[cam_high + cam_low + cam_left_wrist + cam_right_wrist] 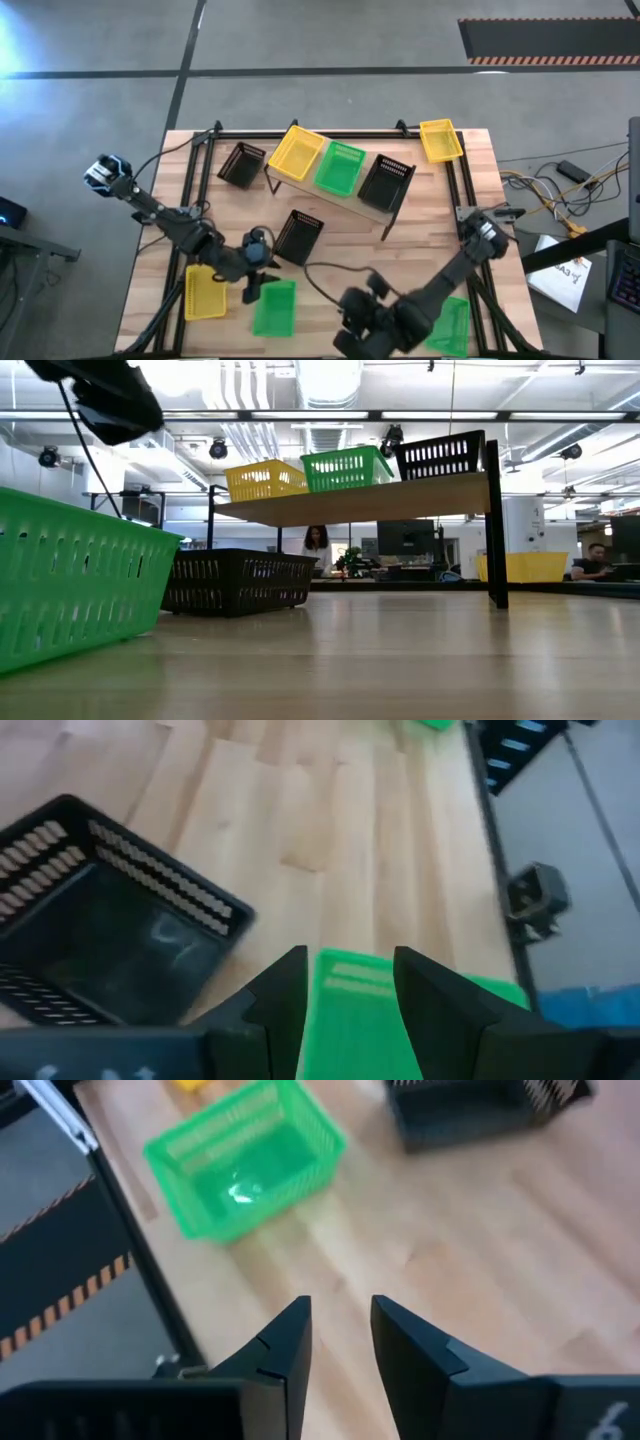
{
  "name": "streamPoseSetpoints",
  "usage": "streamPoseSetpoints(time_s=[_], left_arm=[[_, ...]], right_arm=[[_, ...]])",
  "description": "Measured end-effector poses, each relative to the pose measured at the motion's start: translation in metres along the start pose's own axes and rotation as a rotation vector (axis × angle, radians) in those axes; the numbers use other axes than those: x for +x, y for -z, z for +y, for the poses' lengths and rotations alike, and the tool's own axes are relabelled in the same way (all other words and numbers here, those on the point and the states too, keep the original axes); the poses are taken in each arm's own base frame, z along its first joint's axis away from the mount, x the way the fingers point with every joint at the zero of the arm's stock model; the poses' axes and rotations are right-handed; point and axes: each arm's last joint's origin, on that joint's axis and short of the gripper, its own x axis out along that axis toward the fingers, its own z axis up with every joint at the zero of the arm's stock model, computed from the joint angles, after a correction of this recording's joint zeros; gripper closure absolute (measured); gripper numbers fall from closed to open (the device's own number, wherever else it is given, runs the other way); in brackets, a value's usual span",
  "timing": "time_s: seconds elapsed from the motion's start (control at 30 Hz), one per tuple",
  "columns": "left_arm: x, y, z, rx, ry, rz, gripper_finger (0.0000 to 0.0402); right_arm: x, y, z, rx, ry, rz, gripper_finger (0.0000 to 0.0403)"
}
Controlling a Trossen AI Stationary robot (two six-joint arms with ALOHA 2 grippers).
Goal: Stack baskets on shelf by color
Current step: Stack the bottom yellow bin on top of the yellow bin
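Observation:
The shelf (372,207) (380,500) stands at the table's far middle and carries a yellow basket (297,152), a green one (340,168) and a black one (386,181) side by side. On the tabletop rest black baskets (298,236) (240,163), yellow baskets (205,292) (440,140) and green baskets (273,307) (448,325). My left gripper (256,283) (347,985) is open and hovers over the near green basket (350,1020), whose end shows between its fingers. My right gripper (350,312) (340,1315) is open over bare wood near the front edge.
The black basket (110,940) (480,1110) sits just beyond the near green basket (245,1170) (70,585). Black frame rails (195,175) run along the table's left and right sides. Bare wood lies between the shelf and the near baskets. People sit in the room behind.

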Motion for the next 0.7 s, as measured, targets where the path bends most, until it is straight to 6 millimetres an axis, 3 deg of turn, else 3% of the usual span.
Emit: streamPoseSetpoints(time_s=[0.13, 0.27, 0.43, 0.7], left_arm=[[0.002, -0.008, 0.011, -0.087, 0.043, 0.099, 0.0268], [-0.005, 0.003, 0.012, -0.084, 0.119, 0.329, 0.0268], [-0.018, 0.035, 0.000, -0.123, 0.123, 0.589, 0.0268], [-0.055, 0.091, -0.043, -0.123, 0.146, 0.763, 0.0268]], right_arm=[[0.005, 0.020, 0.007, 0.053, 0.011, 0.019, 0.0316], [0.007, 0.026, 0.009, 0.069, 0.014, 0.025, 0.0324], [0.007, 0.024, 0.008, 0.044, 0.018, 0.020, 0.0335], [0.009, 0.016, 0.004, -0.036, 0.030, 0.015, 0.0339]])
